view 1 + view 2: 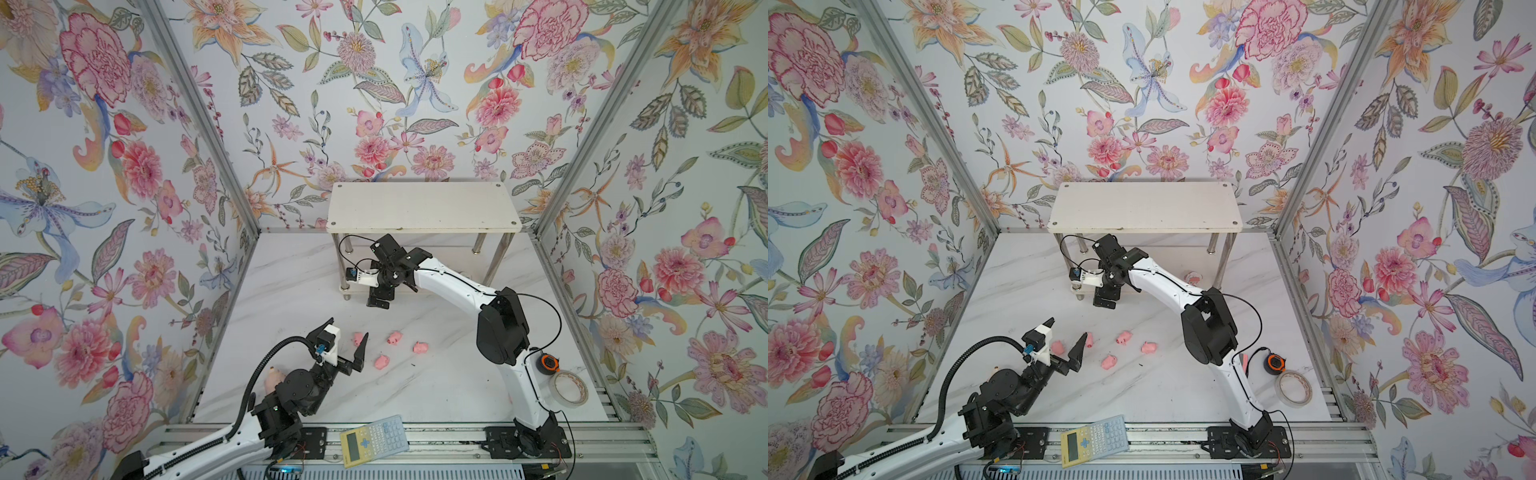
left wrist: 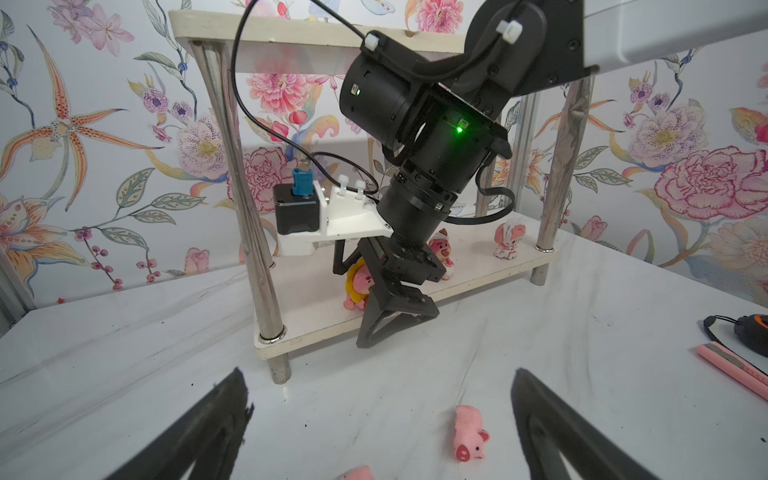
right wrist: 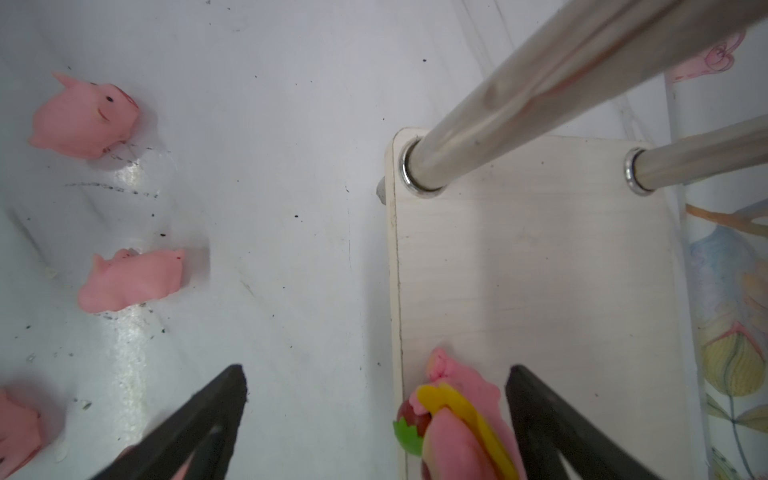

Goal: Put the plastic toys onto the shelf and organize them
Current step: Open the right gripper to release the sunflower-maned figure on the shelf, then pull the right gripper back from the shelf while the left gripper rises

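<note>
Three toys (image 2: 508, 241) sit on the shelf (image 2: 316, 328), lower tier.

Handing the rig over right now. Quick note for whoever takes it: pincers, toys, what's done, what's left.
Left pincer: open, empty, well above the table and the pigs.
Right pincer: open, straddling the yellow-maned toy at the end of the shelf's lower tier, not gripping it.
Done: yellow-maned toy, pink bear and pink-and-white toy sit on the lower tier.
Left: five pink pigs lie on the table. The top tier holds nothing.
</note>
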